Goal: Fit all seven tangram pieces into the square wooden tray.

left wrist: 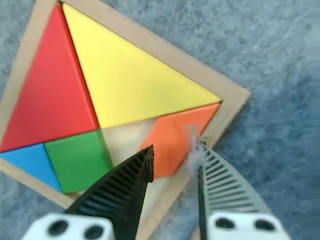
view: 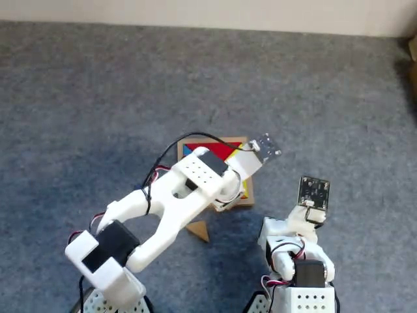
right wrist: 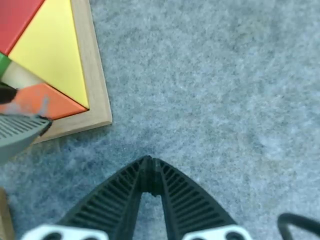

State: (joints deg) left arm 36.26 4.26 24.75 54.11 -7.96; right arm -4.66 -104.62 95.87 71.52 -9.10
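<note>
The square wooden tray (left wrist: 235, 95) holds a red triangle (left wrist: 50, 95), a yellow triangle (left wrist: 130, 85), a green square (left wrist: 77, 160) and a blue piece (left wrist: 30, 160). An orange piece (left wrist: 172, 142) lies in the tray's corner beside a bare patch of tray floor. My left gripper (left wrist: 174, 152) hangs just over it, one fingertip against each of its edges. The left arm (view: 195, 182) covers most of the tray (view: 246, 195) from above. My right gripper (right wrist: 150, 175) is shut over bare carpet, apart from the tray's corner (right wrist: 97, 100). The orange piece (right wrist: 55, 102) also shows there.
A tan wooden triangle (view: 199, 230) lies on the grey carpet just in front of the tray, under the left arm. The right arm (view: 300, 261) sits folded at the near right. Open carpet stretches behind and to both sides of the tray.
</note>
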